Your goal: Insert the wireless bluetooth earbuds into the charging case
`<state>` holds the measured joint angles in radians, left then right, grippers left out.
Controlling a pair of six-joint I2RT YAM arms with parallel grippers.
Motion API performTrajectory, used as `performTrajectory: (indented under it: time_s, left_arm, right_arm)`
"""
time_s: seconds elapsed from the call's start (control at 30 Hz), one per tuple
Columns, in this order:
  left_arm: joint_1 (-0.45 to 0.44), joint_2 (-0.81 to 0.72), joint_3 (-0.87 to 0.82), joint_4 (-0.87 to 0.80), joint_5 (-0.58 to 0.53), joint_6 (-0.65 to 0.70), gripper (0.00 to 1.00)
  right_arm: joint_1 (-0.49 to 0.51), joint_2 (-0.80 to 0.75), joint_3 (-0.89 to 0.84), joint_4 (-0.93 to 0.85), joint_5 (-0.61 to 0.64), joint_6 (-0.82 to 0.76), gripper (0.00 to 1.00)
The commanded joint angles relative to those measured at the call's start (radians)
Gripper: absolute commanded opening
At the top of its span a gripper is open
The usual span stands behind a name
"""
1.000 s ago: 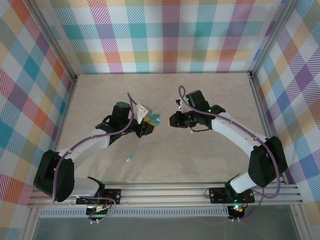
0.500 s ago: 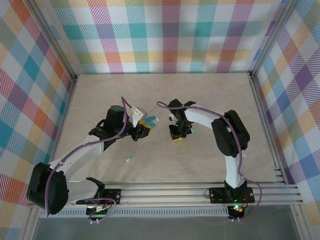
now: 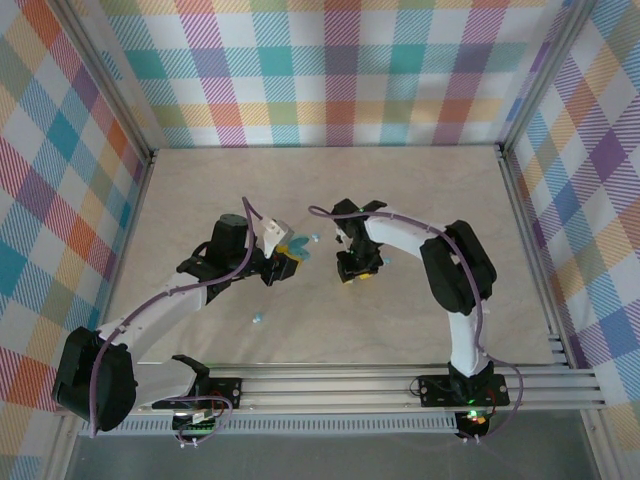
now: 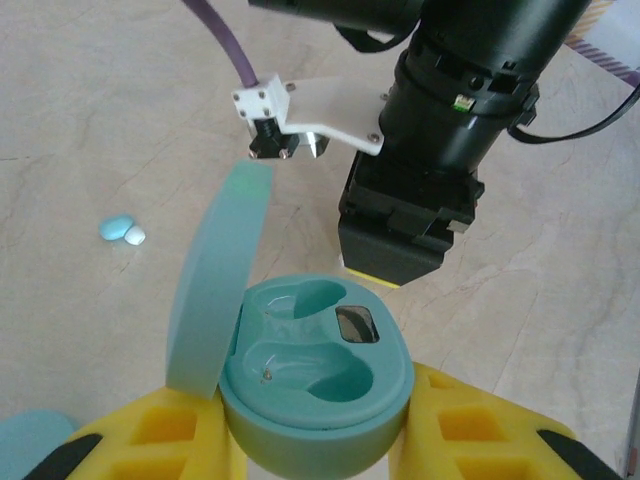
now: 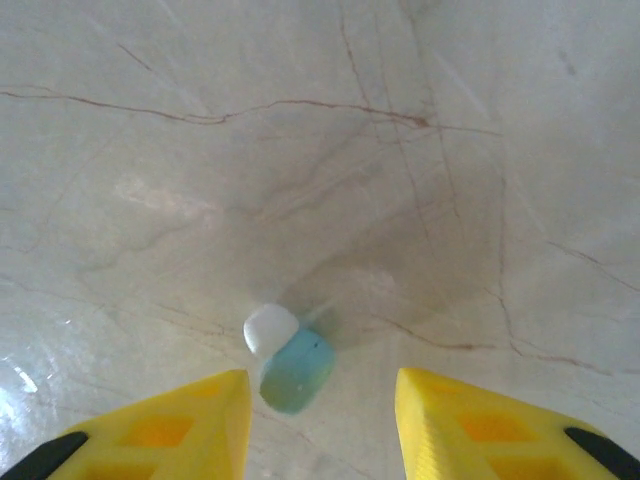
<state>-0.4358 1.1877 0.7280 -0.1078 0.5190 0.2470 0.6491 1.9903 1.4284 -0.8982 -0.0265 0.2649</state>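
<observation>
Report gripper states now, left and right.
Left gripper: closed on the open charging case.
Right gripper: open, earbud lying loose between its jaws.

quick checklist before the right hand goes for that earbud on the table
1. left hand clamped on charging case: ok
2. lid standing open: ok
3. both wells empty: ok
4. earbud lying on the table between the right hand fingers: ok
5. right hand open, fingers clear of the earbud on both sides: ok
6. earbud turned the right way for its well: cannot tell
</observation>
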Motion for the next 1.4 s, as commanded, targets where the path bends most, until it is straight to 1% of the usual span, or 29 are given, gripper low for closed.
performTrajectory:
  time_s: [0.0,0.13,0.23,0.33,0.4,0.47,0.6,0.73,1.0,1.37]
  left_arm:
    - [0.011,-0.025,-0.002,-0.017,0.018,0.015,0.03]
    - [0.011,-0.029,-0.003,-0.019,0.022,0.015,0.03]
    - [0.011,-0.034,-0.003,-0.023,0.022,0.018,0.03]
    - [0.011,-0.038,-0.002,-0.026,0.024,0.019,0.03]
    - [0.011,-0.039,-0.001,-0.03,0.026,0.023,0.03]
    - [0.011,-0.039,-0.001,-0.035,0.028,0.027,0.03]
    - [0.011,-0.042,-0.002,-0.041,0.03,0.034,0.03]
    - [0.011,-0.047,-0.007,-0.048,0.029,0.036,0.03]
    - [0.011,-0.043,-0.009,-0.043,0.03,0.037,0.03]
    - [0.011,-0.041,-0.011,-0.04,0.033,0.039,0.03]
  right_arm:
    - [-0.004,-0.105,-0.023,-0.005,-0.017,0.033,0.43]
    - [-0.017,-0.179,-0.061,0.032,-0.047,0.106,0.42]
    - [-0.025,-0.218,-0.103,0.064,-0.051,0.212,0.34]
    - [-0.024,-0.239,-0.164,0.128,-0.11,0.297,0.23]
    - [-0.018,-0.25,-0.21,0.192,-0.168,0.339,0.19]
    - [-0.004,-0.253,-0.24,0.243,-0.185,0.365,0.16]
    - [0.017,-0.222,-0.248,0.299,-0.201,0.375,0.14]
    - [0.018,-0.17,-0.235,0.307,-0.201,0.365,0.12]
    - [0.015,-0.111,-0.229,0.288,-0.143,0.314,0.11]
    - [-0.041,-0.104,-0.218,0.208,-0.042,0.247,0.1]
